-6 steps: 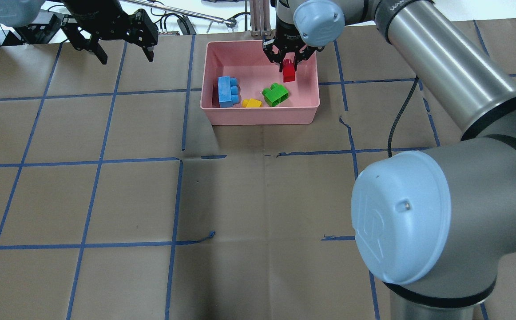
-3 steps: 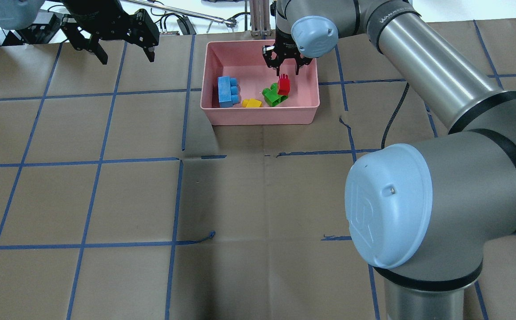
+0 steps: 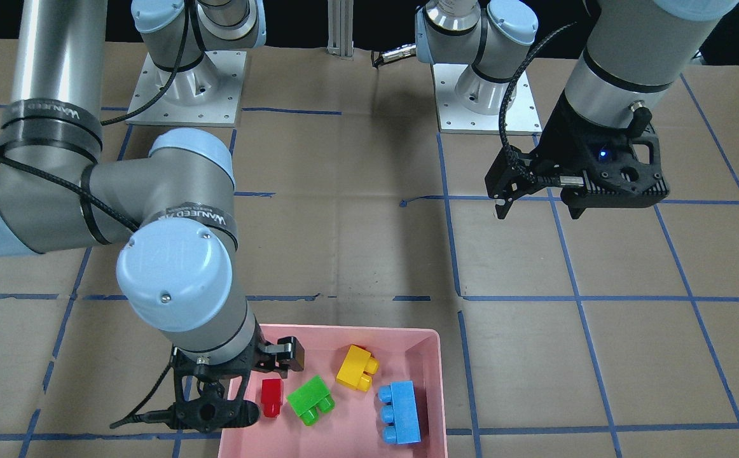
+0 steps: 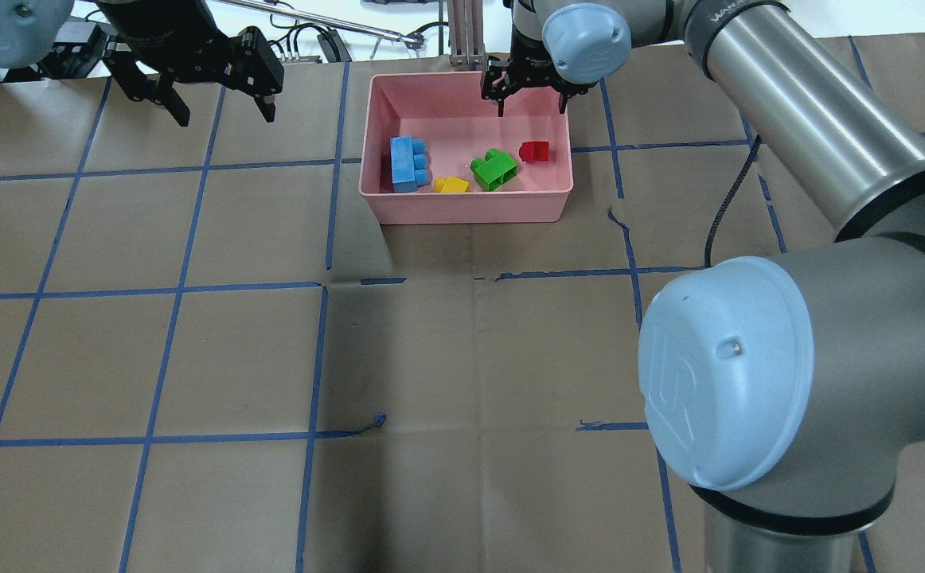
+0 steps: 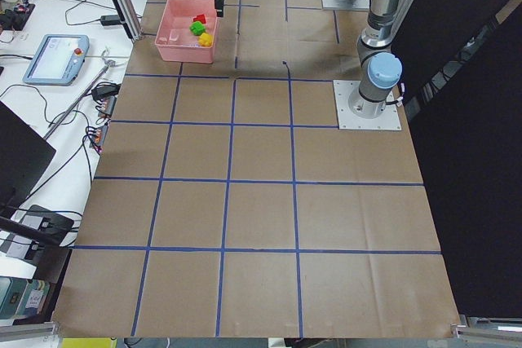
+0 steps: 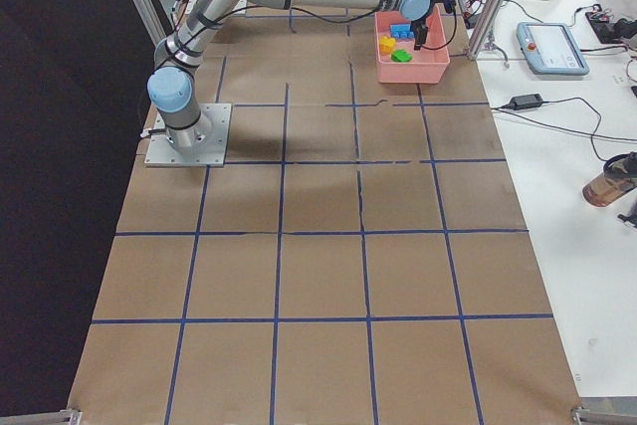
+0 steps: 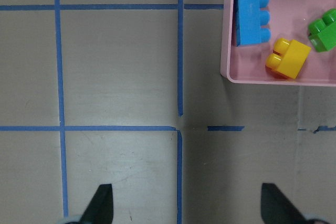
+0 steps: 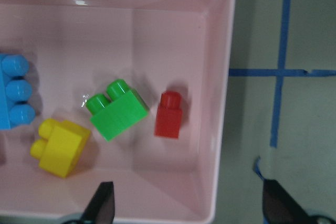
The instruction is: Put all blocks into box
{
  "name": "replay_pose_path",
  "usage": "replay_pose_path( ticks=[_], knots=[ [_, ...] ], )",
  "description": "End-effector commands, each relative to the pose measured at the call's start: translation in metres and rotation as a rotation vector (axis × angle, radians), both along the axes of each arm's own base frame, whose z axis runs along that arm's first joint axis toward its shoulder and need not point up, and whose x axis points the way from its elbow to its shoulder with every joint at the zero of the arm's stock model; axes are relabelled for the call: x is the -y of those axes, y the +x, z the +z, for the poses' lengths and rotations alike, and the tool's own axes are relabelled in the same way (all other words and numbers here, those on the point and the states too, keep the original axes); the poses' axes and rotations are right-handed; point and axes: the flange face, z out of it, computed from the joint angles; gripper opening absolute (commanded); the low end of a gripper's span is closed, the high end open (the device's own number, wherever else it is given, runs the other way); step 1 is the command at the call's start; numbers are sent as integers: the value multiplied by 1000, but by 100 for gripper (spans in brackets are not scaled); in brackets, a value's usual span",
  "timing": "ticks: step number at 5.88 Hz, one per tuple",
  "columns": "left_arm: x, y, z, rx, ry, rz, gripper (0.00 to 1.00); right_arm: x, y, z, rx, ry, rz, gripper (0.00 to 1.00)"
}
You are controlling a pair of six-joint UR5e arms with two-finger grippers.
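The pink box [image 4: 466,208] stands at the far middle of the table. In it lie the light-blue block [image 4: 407,163], the yellow block [image 4: 452,185], the green block [image 4: 494,169] and the red block [image 4: 535,150], the red one on its side to the right of the green. My right gripper [image 4: 532,103] is open and empty above the box's far right part; its wrist view shows the red block [image 8: 169,115] below it. My left gripper [image 4: 226,115] is open and empty over the table left of the box.
An aluminium post [image 4: 466,32] and cables stand just behind the box at the table's far edge. My right arm's elbow [image 4: 733,382] fills the overhead view's lower right. Blue tape lines grid the brown table cover [image 4: 232,358].
My right gripper held the red block over the box, then opened and pulled back towards the far rim. The red block now lies on the box floor. The left arm barely moved.
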Motion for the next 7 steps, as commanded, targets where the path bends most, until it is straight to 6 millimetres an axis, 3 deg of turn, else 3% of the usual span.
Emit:
replay_pose_path(
  ticks=[1,2,3,4,5,7],
  knots=[
    [-3,1,3,3,-2,3,100,-61,-58,82,-16,143,66,99],
    [-5,1,5,3,-5,3,100,-94,-100,110,-8,157,68,99],
    [-6,1,6,4,0,3,100,-137,-116,117,3,160,53,99],
    [-12,2,11,4,1,5,100,-173,-113,132,-8,98,27,99],
    [-17,6,15,6,10,9,100,-183,-111,141,-9,83,-14,99],
    [-17,7,15,5,10,13,100,-192,-106,136,-7,97,-30,99]
  ],
)
